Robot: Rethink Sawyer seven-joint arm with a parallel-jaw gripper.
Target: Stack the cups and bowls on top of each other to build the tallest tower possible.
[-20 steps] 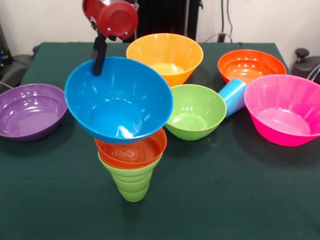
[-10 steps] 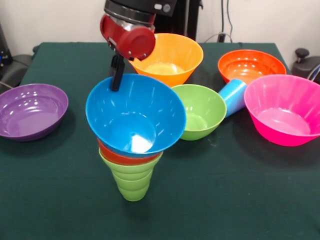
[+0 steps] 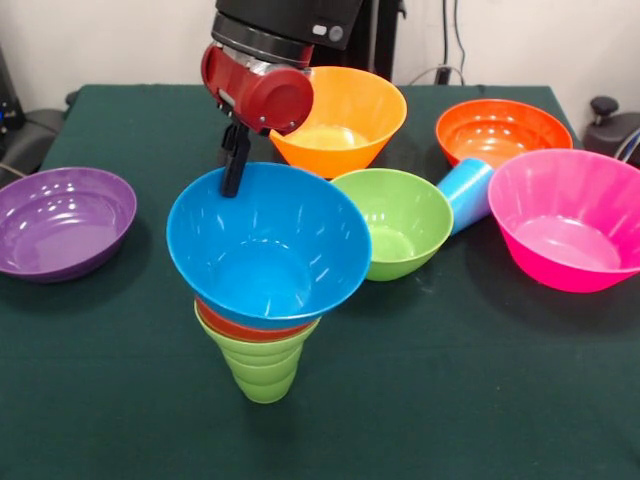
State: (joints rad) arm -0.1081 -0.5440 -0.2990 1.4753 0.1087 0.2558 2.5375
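Note:
A lime green cup stands upright at the table's front middle. A small orange bowl sits in it. A big blue bowl rests on top of that, nearly level. My gripper comes down from above and is shut on the blue bowl's far left rim; one black finger shows inside the rim, the other is hidden behind it. A light blue cup lies on its side between a green bowl and a pink bowl.
A yellow-orange bowl stands right behind the arm's red wrist. An orange bowl is at the back right. A purple bowl is at the left. All stand on the dark green table.
My gripper carried the blue bowl right and down over the stack. The bowl went from tilted to nearly level and now rests on the small orange bowl.

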